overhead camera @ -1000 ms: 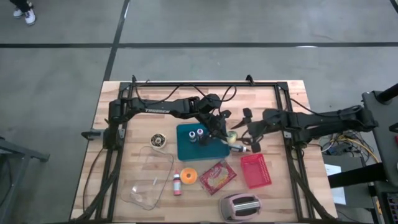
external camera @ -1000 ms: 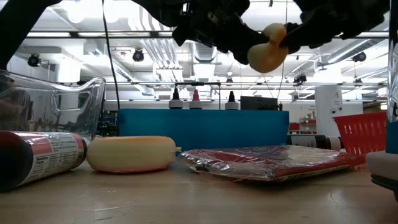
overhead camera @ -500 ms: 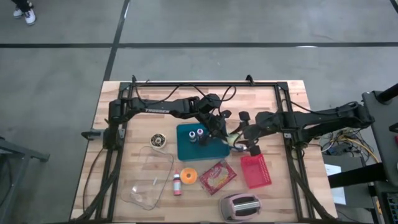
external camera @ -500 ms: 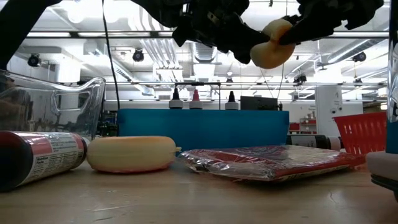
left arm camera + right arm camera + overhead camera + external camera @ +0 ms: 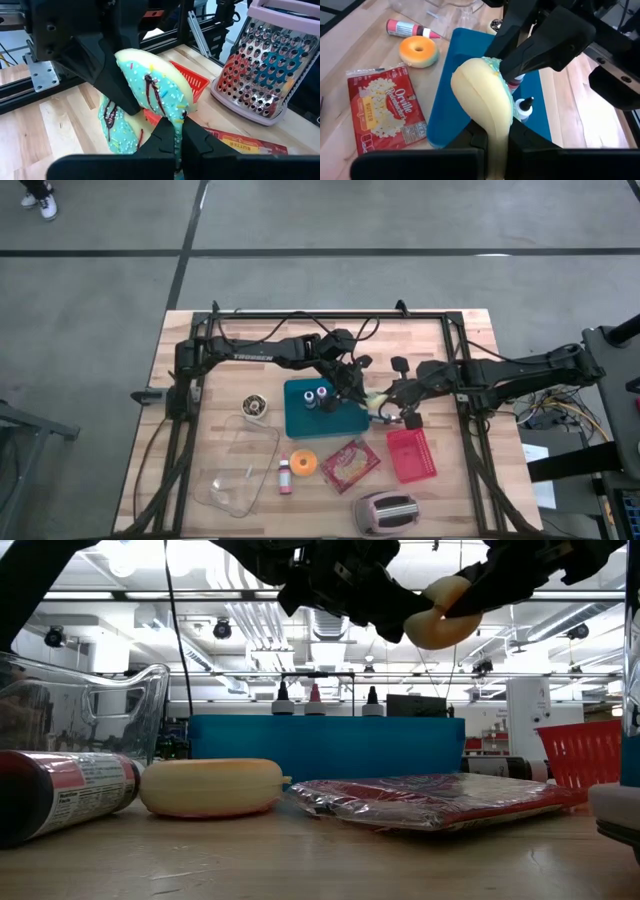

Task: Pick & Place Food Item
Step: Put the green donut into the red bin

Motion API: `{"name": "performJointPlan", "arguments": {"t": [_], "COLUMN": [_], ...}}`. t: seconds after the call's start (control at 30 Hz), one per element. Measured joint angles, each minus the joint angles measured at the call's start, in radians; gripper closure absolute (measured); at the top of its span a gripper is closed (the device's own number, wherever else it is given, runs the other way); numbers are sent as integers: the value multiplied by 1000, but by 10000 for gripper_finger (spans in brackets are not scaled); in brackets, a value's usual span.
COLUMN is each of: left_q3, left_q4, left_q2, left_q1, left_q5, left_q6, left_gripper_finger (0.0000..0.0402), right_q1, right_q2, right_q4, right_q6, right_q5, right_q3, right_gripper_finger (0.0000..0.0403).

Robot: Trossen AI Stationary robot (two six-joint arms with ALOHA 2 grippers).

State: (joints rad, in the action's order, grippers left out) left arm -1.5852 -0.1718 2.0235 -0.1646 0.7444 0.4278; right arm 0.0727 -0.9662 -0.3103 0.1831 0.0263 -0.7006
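End effectors of both arms are clamped on one donut (image 5: 150, 95), which is held in the air above the counter (image 5: 440, 360), over the edge of a teal board (image 5: 300, 418) nearest the red basket (image 5: 412, 455). The left end effector (image 5: 176, 131) is closed on the donut's rim at the turquoise, sprinkled icing with its dark drizzle; the right end effector (image 5: 496, 131) is closed on the pale yellow underside of the same donut (image 5: 487, 100). In the high view the two meet at the middle of the counter, the left end effector (image 5: 352, 392) coming from the left and the right end effector (image 5: 392, 402) from the right, with the donut (image 5: 375, 400) between them. In the low view the donut (image 5: 440, 620) is seen well clear of the counter surface.

Small bottles (image 5: 316, 396) stand on the teal board. An orange-iced donut (image 5: 303, 462) and a pink tube (image 5: 284, 476) lie in front of the board, beside a red popcorn packet (image 5: 349, 464). A clear glass dish (image 5: 238, 470) and a small round tin (image 5: 256, 408) lie further left, and a box grater (image 5: 385, 512) lies at the near edge, just below the basket.
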Motion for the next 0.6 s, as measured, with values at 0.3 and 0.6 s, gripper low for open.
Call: {"name": "performJointPlan", "arguments": {"t": [0.3, 0.6], "left_q3": [1, 1], "left_q4": [11, 22], "left_q2": [0, -22], "left_q1": [-1, -2], "left_q5": [8, 7], "left_q6": [-1, -5], "left_gripper_finger": [399, 310], "right_q1": [21, 22], "right_q2": [-4, -3], "right_q4": [-1, -29], "right_q6": [-5, -27], "right_q5": [6, 31], "right_q3": [0, 0], "right_gripper_finger": [391, 392]}}
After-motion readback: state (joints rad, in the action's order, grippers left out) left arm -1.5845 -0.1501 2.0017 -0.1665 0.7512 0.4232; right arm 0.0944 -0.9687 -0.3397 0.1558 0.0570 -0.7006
